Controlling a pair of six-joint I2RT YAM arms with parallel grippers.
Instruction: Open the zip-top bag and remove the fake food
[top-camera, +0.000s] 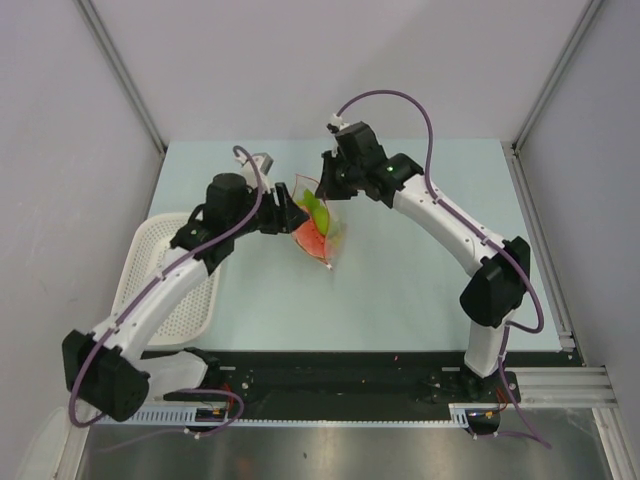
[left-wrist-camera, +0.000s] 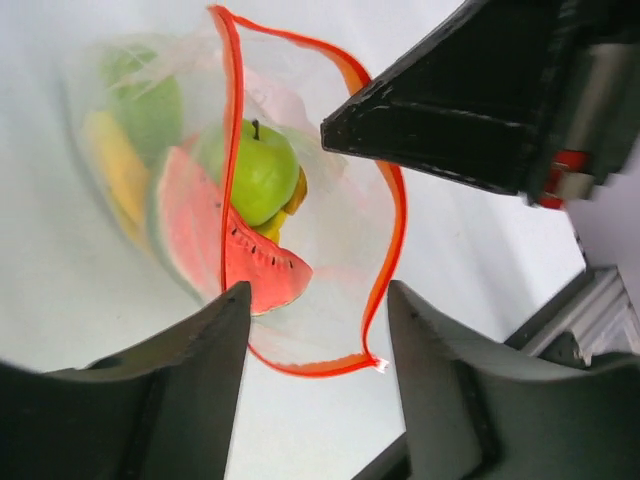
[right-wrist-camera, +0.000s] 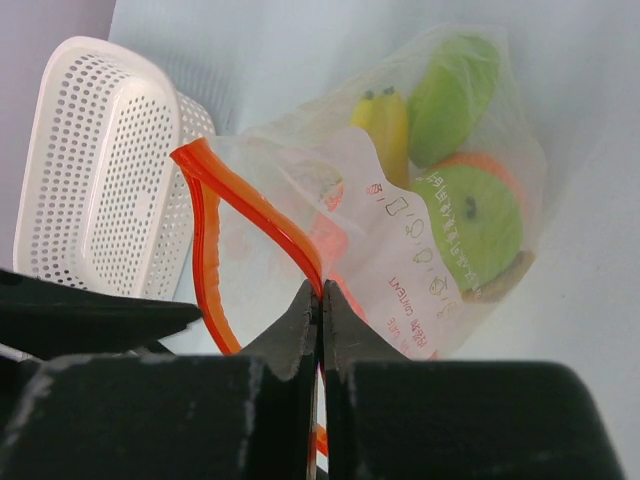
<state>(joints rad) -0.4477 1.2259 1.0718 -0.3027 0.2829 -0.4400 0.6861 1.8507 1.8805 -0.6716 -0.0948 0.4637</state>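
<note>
Clear crinkly plastic zip-top bag (right-wrist-camera: 400, 235), glossy fake food (left-wrist-camera: 262, 172), perforated plastic basket (right-wrist-camera: 100, 180)

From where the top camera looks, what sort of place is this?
Probably a robot lab cell: left arm and right arm bolted to a pale table, plain walls with metal framing, toy food in a zip-top bag.

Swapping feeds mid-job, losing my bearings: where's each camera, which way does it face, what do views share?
Top external: above and behind the robot, looking down on the table; left arm and right arm show.
Left wrist: on the left arm, faces into the open zip-top bag; open left pincer shows.
Right wrist: on the right arm, faces bag and white basket; right pincer shows, shut on the bag rim.
Shared: all three see the bag.
</note>
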